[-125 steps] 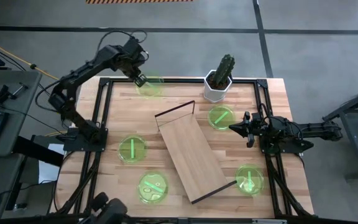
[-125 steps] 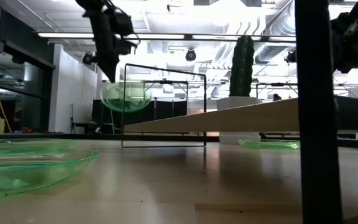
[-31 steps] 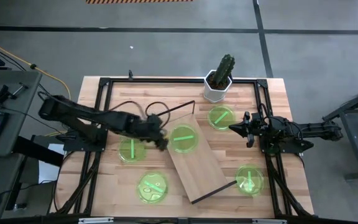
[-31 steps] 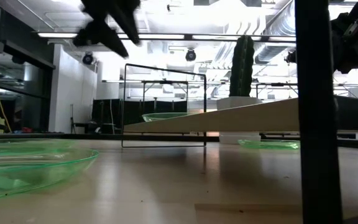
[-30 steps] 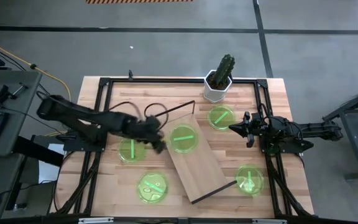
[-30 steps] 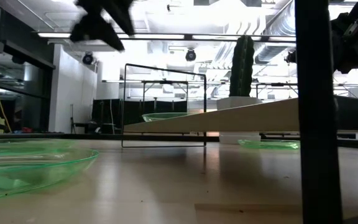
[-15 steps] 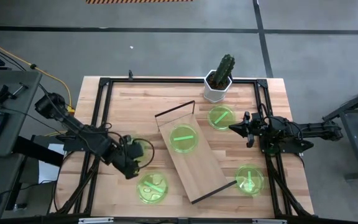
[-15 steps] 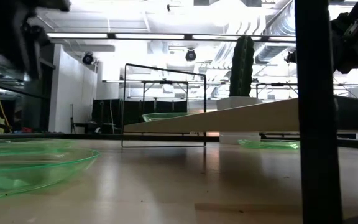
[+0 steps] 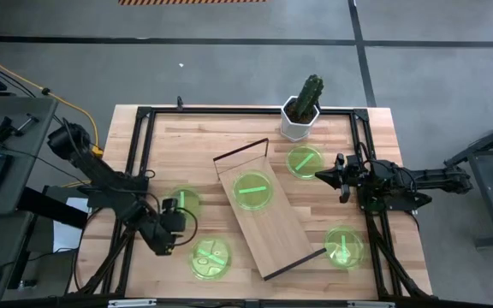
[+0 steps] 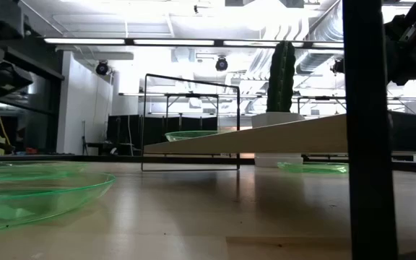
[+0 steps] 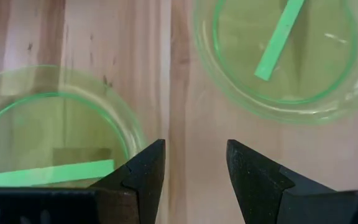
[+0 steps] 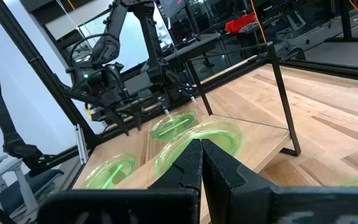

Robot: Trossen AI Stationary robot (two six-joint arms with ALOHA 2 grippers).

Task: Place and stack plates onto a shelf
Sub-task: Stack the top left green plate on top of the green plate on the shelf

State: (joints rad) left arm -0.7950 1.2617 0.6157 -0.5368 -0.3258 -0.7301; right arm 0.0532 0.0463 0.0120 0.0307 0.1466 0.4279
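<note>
While one translucent green round plate [image 9: 252,190] lies on the slanted light-wood shelf [image 9: 268,218], the left gripper [image 9: 171,210] (fingers parted, empty) hovers over the near-left plates [image 9: 210,257]; right gripper [image 9: 321,176] sits closed at right.

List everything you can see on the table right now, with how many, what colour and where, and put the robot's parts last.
plate on shelf: one, green, lying on the shelf's upper half
plates on table: four, green; one and one on the left side, one beside the pot, one at the front right
shelf: one, light wood with dark frame ends, set diagonally mid-table
cactus: one, dark green, in a white pot at the back edge
table: one, striped wood with a dark frame
left gripper: fingers open, empty, between the two left plates
right gripper: fingers shut, empty, waiting at the right edge
</note>
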